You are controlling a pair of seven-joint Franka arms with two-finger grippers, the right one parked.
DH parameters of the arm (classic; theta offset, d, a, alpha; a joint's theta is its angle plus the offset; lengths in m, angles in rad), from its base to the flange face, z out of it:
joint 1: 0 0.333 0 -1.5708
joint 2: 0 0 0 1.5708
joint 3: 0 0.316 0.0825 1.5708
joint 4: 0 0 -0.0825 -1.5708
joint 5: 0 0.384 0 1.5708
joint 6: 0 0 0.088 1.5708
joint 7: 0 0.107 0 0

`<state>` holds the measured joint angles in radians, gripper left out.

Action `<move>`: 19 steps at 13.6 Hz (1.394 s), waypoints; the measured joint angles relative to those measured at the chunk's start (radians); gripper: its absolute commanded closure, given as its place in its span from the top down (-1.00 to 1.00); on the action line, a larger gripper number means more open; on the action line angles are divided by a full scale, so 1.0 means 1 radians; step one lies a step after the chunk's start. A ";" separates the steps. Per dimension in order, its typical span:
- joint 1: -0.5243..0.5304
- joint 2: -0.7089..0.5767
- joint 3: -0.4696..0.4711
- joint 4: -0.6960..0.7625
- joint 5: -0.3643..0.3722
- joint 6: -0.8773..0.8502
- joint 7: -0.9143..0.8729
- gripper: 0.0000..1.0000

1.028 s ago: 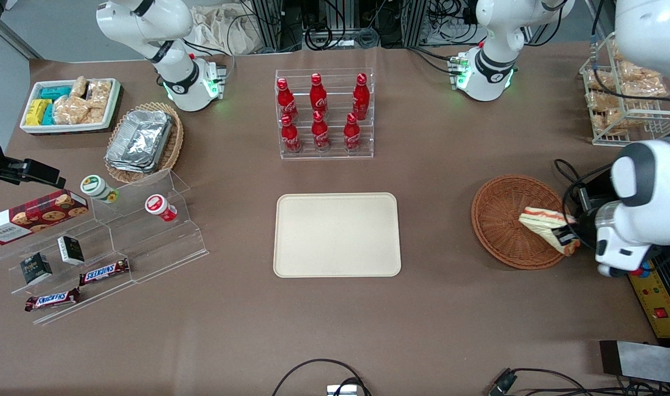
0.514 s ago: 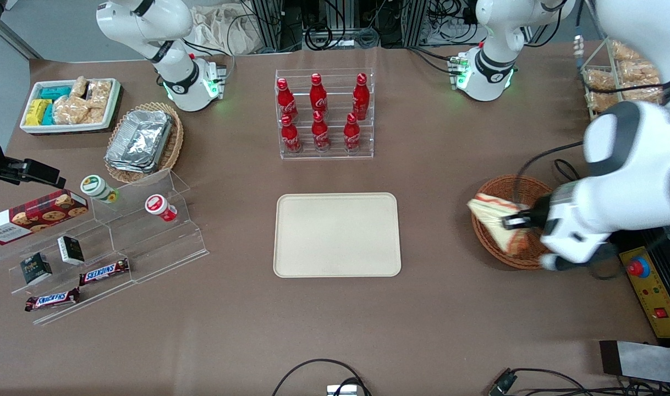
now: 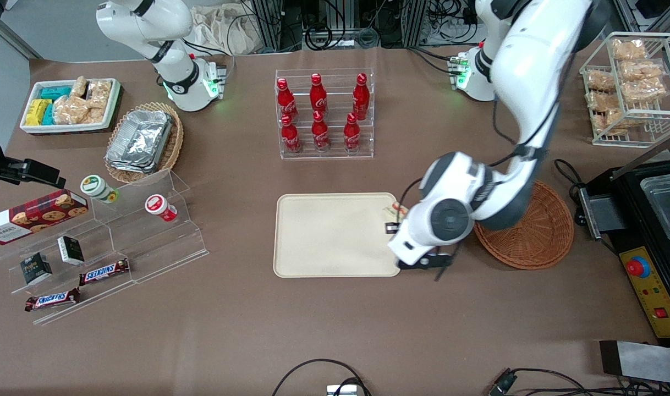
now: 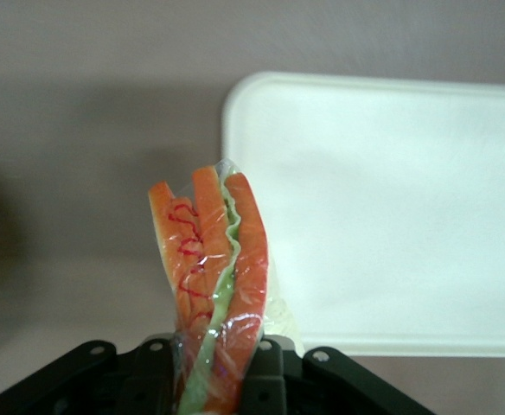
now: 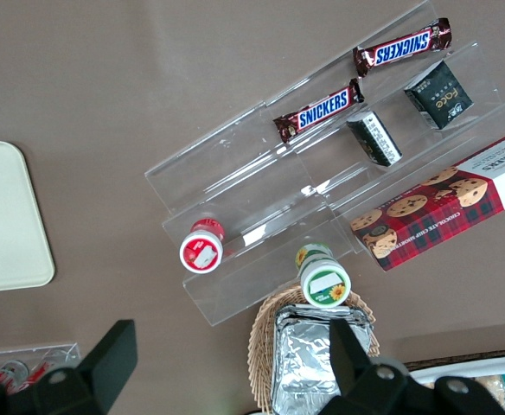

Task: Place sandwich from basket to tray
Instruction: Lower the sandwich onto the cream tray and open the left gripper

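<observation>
A: Front view: what is showing?

B: The gripper (image 3: 394, 218) is hovering over the edge of the tray (image 3: 335, 234) that faces the basket (image 3: 538, 236). The arm is covering most of the sandwich (image 3: 396, 209); only a sliver of filling is peeking out just beside the fingers. The basket is sitting with nothing in it.

A: Left wrist view?

B: Here the fingers (image 4: 265, 380) are clamping the sandwich (image 4: 214, 285) at its base, filling edge pointing away from them. The tray (image 4: 391, 207) is lying below, just past the sandwich tip.

A: Right wrist view?

B: A tray (image 5: 10, 216) corner is showing, along with the snack stand and the foil package in its basket.
</observation>
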<state>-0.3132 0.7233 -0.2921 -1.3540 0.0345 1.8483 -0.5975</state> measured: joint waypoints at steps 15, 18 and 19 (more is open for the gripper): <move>-0.085 0.114 0.005 0.059 0.083 -0.026 -0.040 1.00; -0.080 0.049 0.009 0.082 0.086 -0.120 -0.045 1.00; -0.077 0.008 0.017 0.084 0.088 -0.156 -0.047 1.00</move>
<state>-0.3901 0.7317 -0.2750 -1.2700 0.1226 1.6928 -0.6447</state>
